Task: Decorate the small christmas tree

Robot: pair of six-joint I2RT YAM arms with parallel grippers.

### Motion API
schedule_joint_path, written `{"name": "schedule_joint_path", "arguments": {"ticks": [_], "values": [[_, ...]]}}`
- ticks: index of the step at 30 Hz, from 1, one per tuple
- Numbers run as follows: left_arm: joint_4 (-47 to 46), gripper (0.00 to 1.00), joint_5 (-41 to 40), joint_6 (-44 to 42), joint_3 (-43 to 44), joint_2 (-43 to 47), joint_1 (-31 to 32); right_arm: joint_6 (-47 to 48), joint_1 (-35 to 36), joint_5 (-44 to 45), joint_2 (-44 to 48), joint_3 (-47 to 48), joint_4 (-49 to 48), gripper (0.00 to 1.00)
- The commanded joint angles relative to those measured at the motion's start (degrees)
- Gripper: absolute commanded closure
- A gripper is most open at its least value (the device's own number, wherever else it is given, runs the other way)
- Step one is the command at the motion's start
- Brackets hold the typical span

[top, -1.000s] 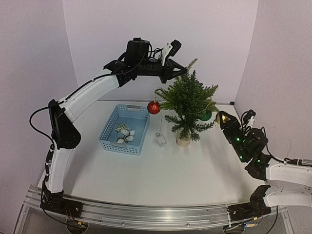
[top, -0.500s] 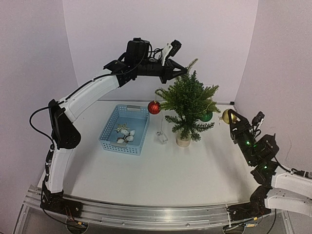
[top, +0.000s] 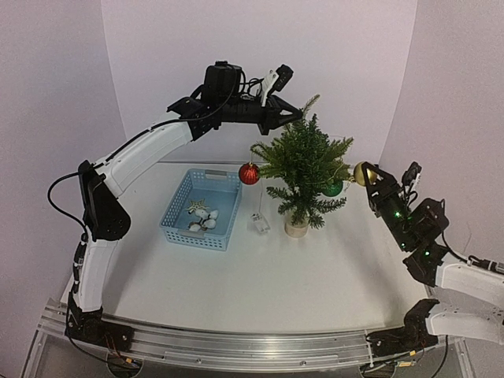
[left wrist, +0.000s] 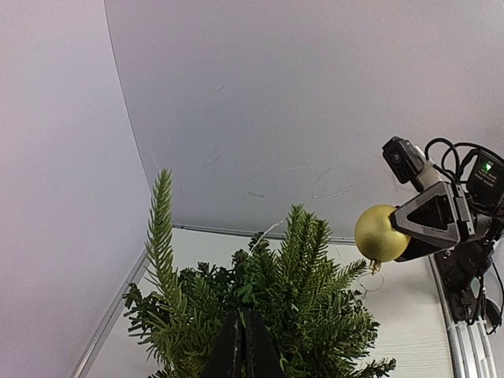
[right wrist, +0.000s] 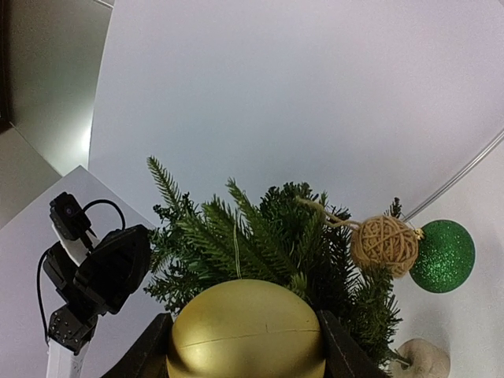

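Two robot arms met at the small christmas tree (top: 303, 161), which stood on its pale round base (top: 296, 228) on a white counter (top: 260, 299). The left jaws, carried high on the left arm (top: 150, 150), were pressed together just above the treetop. Needles crowded round their tips in the wrist view, and whether they pinched a sprig could not be told. The right jaws, raised on the right arm (top: 409, 228), were spread to the width of a gold bauble (top: 363, 173) and clamped on it from both sides, holding it close to the outer branch tips.

Just beyond the right jaws, a twine ball (right wrist: 384, 242) and a green glitter bauble (top: 333, 188) hung on the tree. A red bauble (top: 249, 173) hung from a branch below the left jaws.

Farther below the left jaws, a blue basket (top: 177, 213) sat on the counter, holding several white ornaments (top: 203, 220). A small clear object (top: 257, 223) lay between it and the tree's base. Pale walls (top: 260, 47) closed in the counter on three sides, and a metal rail (top: 252, 346) ran along its near edge.
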State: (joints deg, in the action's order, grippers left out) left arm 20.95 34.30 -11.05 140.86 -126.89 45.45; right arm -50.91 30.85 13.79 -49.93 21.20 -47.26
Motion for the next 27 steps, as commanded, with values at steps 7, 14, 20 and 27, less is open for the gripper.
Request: {"name": "schedule_joint_path", "arguments": {"ticks": [7, 14, 20, 27], "values": [[1.6, 1.0, 0.2, -0.6, -0.5, 0.2, 0.3, -5.6, -2.9, -7.9, -1.6, 0.9, -1.8, 1.0], [1.6, 1.0, 0.3, -0.6, -0.4, -0.1, 0.3, -6.2, -2.9, -9.1, 2.3, -1.9, -0.4, 1.0], [1.5, 1.0, 0.2, -0.6, -0.5, -0.1, 0.3, -6.5, -2.9, -6.4, 1.8, -5.1, -0.3, 1.0], [1.8, 1.0, 0.3, -0.8, -0.7, -0.2, 0.3, -4.0, -2.9, -8.5, -1.1, -1.9, -0.4, 1.0]]}}
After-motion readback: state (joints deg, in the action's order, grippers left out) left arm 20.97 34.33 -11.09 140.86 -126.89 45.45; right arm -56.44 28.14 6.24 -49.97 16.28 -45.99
